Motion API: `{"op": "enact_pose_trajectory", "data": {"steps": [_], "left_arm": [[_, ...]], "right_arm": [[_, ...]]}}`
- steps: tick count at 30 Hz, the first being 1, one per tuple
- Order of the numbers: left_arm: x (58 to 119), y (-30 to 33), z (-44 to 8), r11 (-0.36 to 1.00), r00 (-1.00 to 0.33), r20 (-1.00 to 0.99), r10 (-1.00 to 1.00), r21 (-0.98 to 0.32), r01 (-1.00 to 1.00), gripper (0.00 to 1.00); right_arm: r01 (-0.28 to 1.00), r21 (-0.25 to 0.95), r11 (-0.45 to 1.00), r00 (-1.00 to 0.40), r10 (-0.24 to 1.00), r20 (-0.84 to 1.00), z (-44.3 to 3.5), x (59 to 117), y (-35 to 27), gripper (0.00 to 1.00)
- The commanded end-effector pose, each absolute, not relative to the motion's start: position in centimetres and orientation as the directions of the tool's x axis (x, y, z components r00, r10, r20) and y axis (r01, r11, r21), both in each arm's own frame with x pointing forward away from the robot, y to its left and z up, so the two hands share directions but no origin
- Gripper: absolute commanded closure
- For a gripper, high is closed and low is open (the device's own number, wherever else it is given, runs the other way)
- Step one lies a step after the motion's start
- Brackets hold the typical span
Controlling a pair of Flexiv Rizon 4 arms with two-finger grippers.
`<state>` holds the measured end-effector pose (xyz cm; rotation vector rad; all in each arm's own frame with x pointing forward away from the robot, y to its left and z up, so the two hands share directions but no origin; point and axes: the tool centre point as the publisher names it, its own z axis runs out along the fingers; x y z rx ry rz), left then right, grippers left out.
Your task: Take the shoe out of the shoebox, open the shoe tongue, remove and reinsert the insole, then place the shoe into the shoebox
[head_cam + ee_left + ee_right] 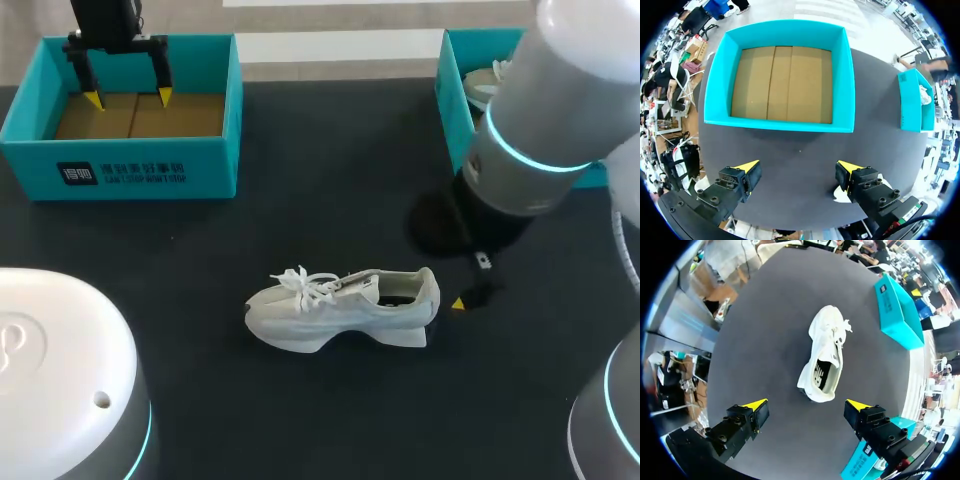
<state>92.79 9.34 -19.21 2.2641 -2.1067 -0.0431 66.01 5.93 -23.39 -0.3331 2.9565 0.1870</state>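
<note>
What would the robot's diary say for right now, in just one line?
shoe upright on table | left shoebox empty | left pincer open over it | right pincer open, shoe ahead

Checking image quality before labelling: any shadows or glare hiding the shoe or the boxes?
Head view: the right arm covers much of the right box; the shoe is evenly lit, no glare. Right wrist view: shoe unshadowed, its opening visible. Left wrist view: left box evenly lit, empty.
</note>
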Motion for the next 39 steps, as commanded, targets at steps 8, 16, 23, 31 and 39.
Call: {"op": "enact_pose_trajectory", "data": {"steps": [8,16,23,31,39], "left_arm": [[92.8,9.4,-19.2,-0.071,0.072,0.013,-0.997,0.054,-0.996,0.0],[92.8,9.4,-19.2,-0.071,0.072,0.013,-0.997,0.054,-0.996,0.0],[92.8,9.4,-19.2,-0.071,0.072,0.013,-0.997,0.054,-0.996,0.0],[92.8,9.4,-19.2,-0.071,0.072,0.013,-0.997,0.054,-0.996,0.0],[92.8,9.4,-19.2,-0.071,0.072,0.013,-0.997,0.054,-0.996,0.0]], "right_arm": [[-0.229,0.616,0.754,-0.971,-0.134,-0.198,-25.1,66.6,1.5,0.0],[-0.164,0.768,0.619,-0.985,-0.059,-0.162,-26.1,67.7,-0.2,0.0],[-0.12,0.795,0.595,-0.991,-0.026,-0.13,-27.3,68.3,-1.0,0.0],[-0.145,0.85,0.507,-0.983,0.022,-0.182,-29.7,69.0,-1.7,0.0],[-0.152,0.847,0.509,-0.98,0.033,-0.196,-32.3,69.8,-2.3,0.0]]}}
